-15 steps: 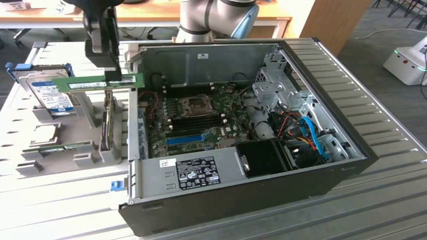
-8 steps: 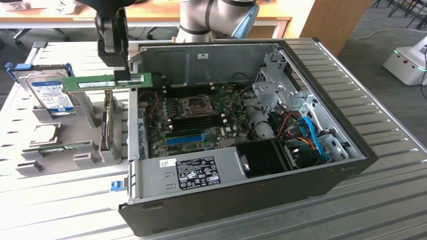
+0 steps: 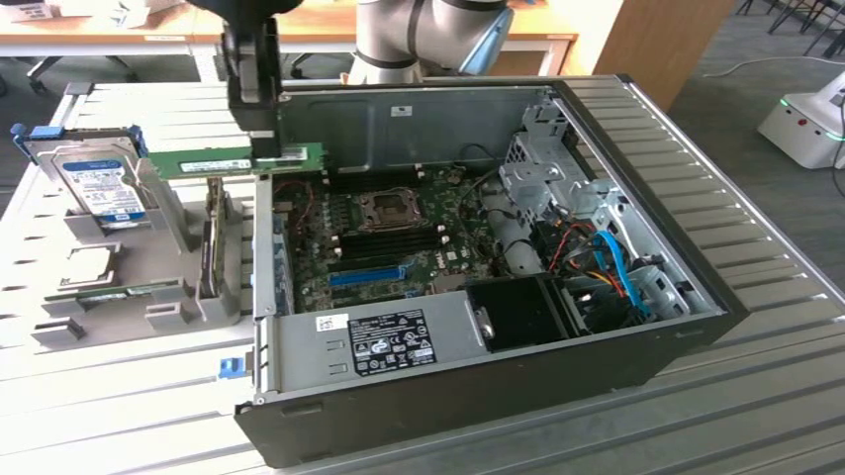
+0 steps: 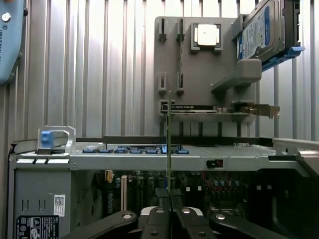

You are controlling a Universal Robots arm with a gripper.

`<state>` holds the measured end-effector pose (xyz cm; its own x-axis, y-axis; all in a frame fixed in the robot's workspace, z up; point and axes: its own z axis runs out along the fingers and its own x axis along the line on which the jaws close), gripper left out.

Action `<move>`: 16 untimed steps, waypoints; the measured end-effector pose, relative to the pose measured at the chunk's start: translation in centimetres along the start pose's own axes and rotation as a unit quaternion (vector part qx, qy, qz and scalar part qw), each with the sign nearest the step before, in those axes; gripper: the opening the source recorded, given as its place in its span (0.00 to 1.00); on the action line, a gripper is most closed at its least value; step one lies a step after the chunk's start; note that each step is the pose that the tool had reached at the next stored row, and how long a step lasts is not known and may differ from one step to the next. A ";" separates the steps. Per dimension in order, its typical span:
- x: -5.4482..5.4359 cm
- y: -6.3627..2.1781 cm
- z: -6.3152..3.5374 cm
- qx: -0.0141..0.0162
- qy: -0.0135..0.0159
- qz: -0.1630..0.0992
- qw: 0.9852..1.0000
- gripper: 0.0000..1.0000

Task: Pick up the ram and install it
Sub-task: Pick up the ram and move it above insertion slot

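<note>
The ram [image 3: 218, 162] is a thin green stick that hangs level above the left wall of the open computer case [image 3: 660, 336]. My gripper [image 3: 272, 148] is shut on it near its right end, coming down from above. In the wrist view the ram [image 4: 169, 144] shows edge-on as a thin line running away from the shut gripper [image 4: 169, 206], over the case's rim, with the motherboard [image 4: 164, 186] below. The motherboard [image 3: 383, 233] and its dark memory slots [image 3: 383, 244] lie below and to the exterior view's right of the stick.
A grey parts holder [image 3: 172, 312] left of the case carries a blue-labelled hard drive [image 3: 99, 188], a processor chip [image 3: 86, 262], another green stick [image 3: 113, 293] and an upright card [image 3: 216, 247]. Inside the case are a blue slot [image 3: 363, 275], drive cage [image 3: 541, 163], fan shroud [image 3: 528, 312] and cables.
</note>
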<state>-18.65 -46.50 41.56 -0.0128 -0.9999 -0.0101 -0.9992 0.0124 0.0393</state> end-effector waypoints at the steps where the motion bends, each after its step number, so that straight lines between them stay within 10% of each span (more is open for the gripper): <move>1: 0.0 -0.25 -0.01 0.000 0.000 0.000 1.000 0.12; 16: -0.1 -3.90 -0.15 -0.001 0.000 0.000 1.000 0.12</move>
<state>-14.74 -46.50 41.56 -0.0129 -0.9999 -0.0101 -0.9991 0.0125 0.0415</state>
